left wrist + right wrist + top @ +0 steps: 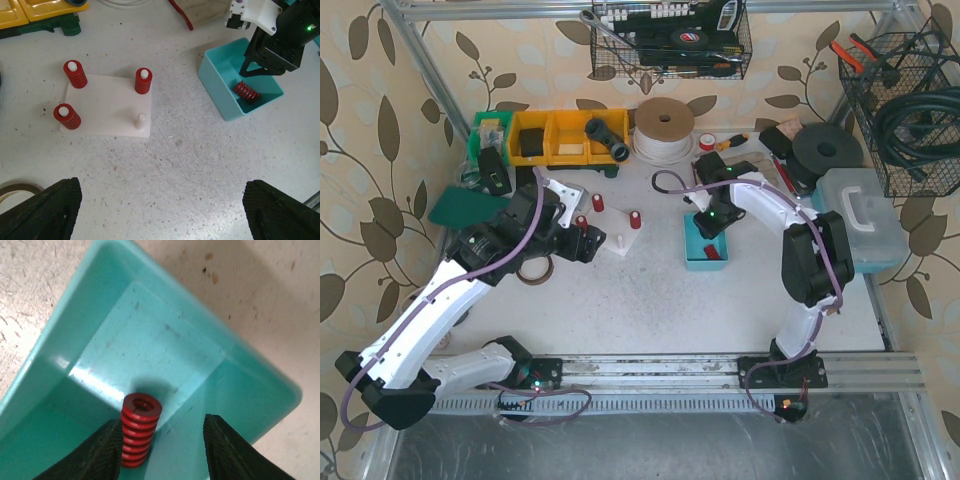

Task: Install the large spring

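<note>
The large spring (138,432) is resting in the blue-green bin (65,335), close to one corner, and the right gripper (162,427) is reaching down around it. Its jaws are standing apart and are not squeezing yet. One finger is touching the spring and the other is leaving a gap. The left gripper (160,185) is hanging wide apart with nothing in it, above the table near the white plate (107,107). One peg (141,120) is standing bare (the other three are wearing red springs (75,74)). I think the spring could roll or pop sideways if the fingers are pinching it off-centre, because it is round and bouncy. A crooked hold could also make it miss the thin peg.
</note>
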`<state>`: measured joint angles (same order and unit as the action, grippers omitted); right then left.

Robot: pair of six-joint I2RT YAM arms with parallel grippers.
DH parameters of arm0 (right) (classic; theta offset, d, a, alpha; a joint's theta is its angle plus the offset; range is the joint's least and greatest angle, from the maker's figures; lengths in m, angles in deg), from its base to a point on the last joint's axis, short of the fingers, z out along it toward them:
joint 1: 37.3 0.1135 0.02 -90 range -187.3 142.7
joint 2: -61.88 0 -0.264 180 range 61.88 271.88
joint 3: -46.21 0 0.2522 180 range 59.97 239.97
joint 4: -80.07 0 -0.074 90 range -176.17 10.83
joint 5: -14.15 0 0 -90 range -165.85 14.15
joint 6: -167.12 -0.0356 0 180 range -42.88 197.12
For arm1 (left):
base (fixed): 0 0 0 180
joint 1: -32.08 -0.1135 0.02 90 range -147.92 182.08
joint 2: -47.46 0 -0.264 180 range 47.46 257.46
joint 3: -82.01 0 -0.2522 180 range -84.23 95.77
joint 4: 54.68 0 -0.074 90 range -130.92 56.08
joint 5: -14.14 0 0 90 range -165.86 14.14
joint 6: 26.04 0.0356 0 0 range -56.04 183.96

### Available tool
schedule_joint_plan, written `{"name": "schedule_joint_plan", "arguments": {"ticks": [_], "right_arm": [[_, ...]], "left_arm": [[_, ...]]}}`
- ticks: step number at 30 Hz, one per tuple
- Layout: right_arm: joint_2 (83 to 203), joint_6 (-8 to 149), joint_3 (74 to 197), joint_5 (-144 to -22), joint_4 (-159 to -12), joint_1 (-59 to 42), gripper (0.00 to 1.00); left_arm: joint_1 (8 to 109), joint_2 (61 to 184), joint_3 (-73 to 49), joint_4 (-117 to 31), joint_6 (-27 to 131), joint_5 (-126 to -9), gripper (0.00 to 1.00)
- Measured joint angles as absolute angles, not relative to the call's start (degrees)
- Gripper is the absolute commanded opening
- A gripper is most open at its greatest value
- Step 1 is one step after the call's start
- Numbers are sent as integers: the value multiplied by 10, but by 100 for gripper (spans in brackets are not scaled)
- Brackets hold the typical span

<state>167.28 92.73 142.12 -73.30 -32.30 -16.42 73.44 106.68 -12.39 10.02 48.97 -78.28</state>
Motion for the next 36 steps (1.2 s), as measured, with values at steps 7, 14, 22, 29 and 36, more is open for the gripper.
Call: {"name": "schedule_joint_plan", "arguments": {"ticks": [7, 14, 22, 29, 36], "right_arm": [[1659, 836, 1412, -735, -285, -163, 42], [1667, 751, 1410, -739, -281, -149, 42], [1715, 692, 1409, -718, -268, -122, 46], [1734, 653, 1394, -679, -267, -119, 43], [1740, 637, 1390, -668, -288, -119, 25]], "left_arm": [[734, 1068, -124, 100, 493, -783, 90], [734, 1075, -124, 100, 505, -783, 90], [734, 1075, -123, 102, 507, -783, 91], [734, 1078, -115, 101, 506, -782, 90], [734, 1084, -115, 101, 505, -775, 90]]}}
